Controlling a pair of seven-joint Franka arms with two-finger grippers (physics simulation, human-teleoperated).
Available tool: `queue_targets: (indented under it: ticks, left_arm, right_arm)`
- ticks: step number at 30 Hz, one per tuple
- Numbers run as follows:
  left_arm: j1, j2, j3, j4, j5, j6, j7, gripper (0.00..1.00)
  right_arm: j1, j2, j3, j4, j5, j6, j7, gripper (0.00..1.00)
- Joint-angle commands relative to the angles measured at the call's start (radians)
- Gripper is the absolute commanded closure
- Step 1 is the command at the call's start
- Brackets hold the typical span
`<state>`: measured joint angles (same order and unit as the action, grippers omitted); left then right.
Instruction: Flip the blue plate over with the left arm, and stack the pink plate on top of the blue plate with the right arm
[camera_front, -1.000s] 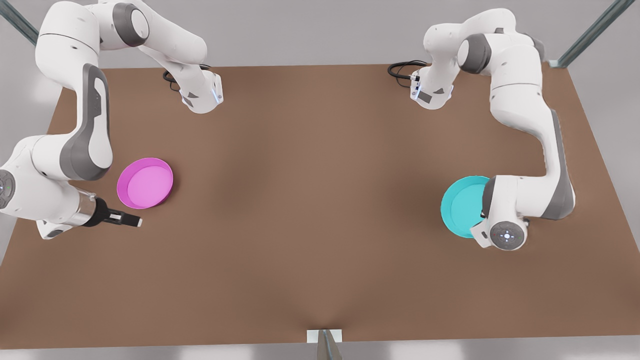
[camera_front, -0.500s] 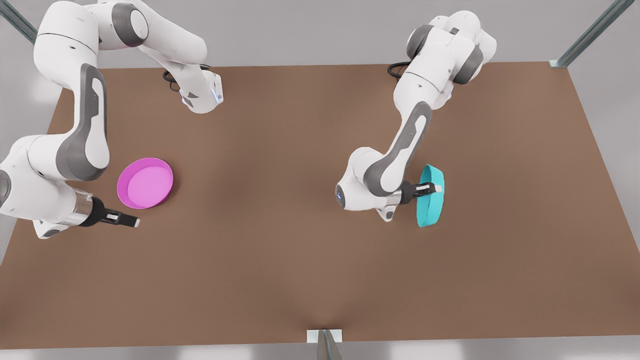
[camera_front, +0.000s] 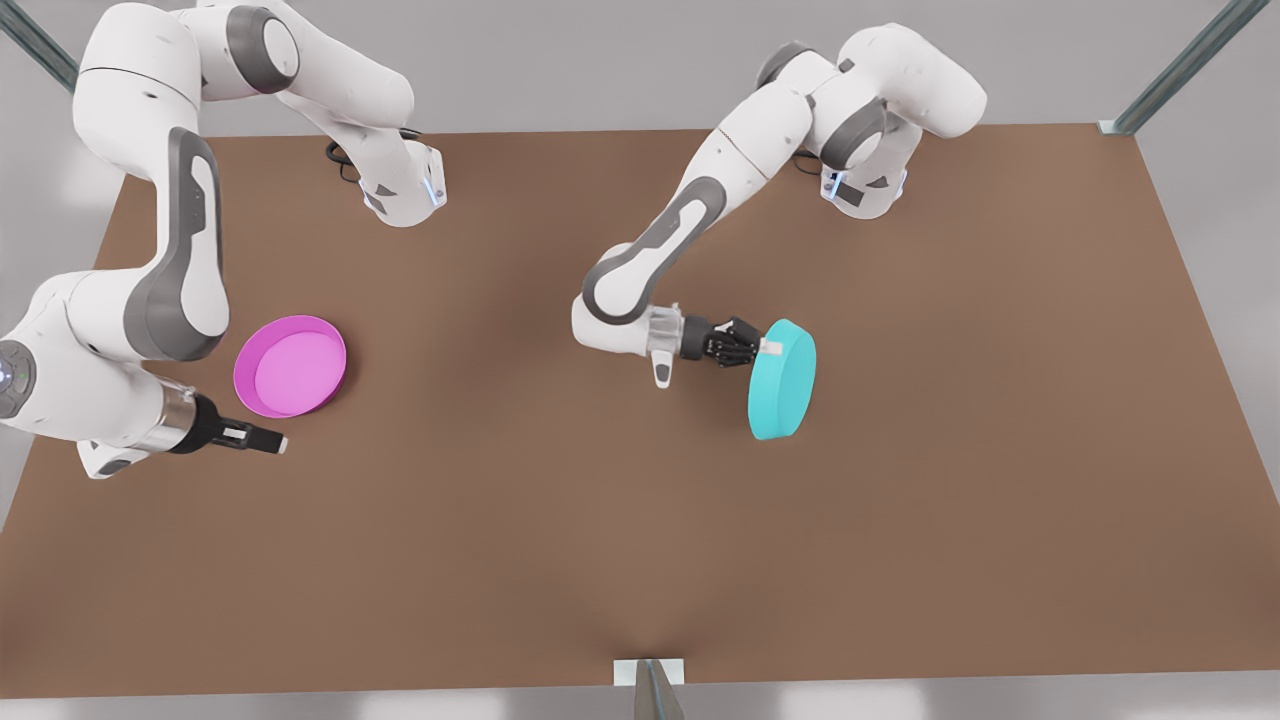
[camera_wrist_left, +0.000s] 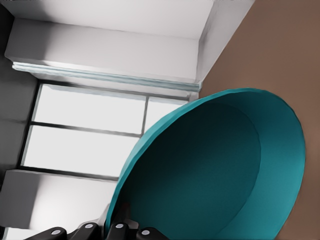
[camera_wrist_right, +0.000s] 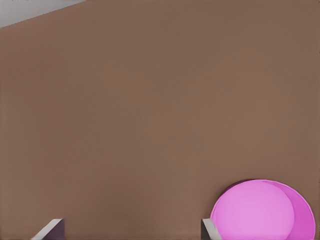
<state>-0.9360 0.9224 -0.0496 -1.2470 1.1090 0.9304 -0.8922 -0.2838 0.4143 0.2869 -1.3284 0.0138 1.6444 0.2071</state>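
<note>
- Left hand (camera_front: 768, 347) clamped on the rim of the round turquoise plastic plate (camera_front: 783, 380); plate tilted, bottom facing up, above mid-worktop (camera_front: 560, 520).
- Right hand (camera_front: 268, 441), fingers spread and empty, waits just beside the round magenta plastic plate (camera_front: 290, 366), which lies flat, well apart from the turquoise one.

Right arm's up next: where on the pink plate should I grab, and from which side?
Probably the raised rim of the pink plate at its near edge, coming from the right gripper, which waits open beside it. The plate lies flat, hollow up, so one finger can go inside the rim. The left gripper holds the blue plate.
</note>
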Motion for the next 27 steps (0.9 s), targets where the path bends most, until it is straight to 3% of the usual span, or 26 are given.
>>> queue_targets:
  ticks: [1,17,20,25,26,27]
  left_arm:
    - [-0.003,0.003,0.001,0.003,0.008,-0.001,-0.004,0.79]
    - [-0.044,0.125,-0.055,0.054,0.066,-0.035,-0.057,0.79]
    - [-0.044,0.133,-0.061,0.055,0.064,-0.038,-0.07,0.79]
    - [-0.044,0.139,-0.061,0.055,0.064,-0.038,-0.07,0.79]
    - [-0.043,0.139,-0.061,0.055,0.064,-0.035,-0.07,0.22]
    - [-0.044,0.139,-0.061,0.055,0.064,-0.036,-0.07,0.06]
  right_arm:
    - [0.001,0.0,0.001,0.0,0.0,0.0,0.0,0.0]
    - [0.009,-0.002,0.003,-0.008,0.002,-0.009,-0.031,0.0]
    - [0.014,-0.017,0.009,-0.012,-0.005,-0.202,-0.107,0.0]
    - [-0.264,-0.049,0.009,-0.198,-0.041,-0.196,-0.204,0.0]
    - [-0.301,-0.052,0.009,-0.202,-0.089,-0.184,-0.204,0.0]
    - [-0.371,-0.051,0.009,-0.212,-0.095,-0.124,-0.279,0.0]
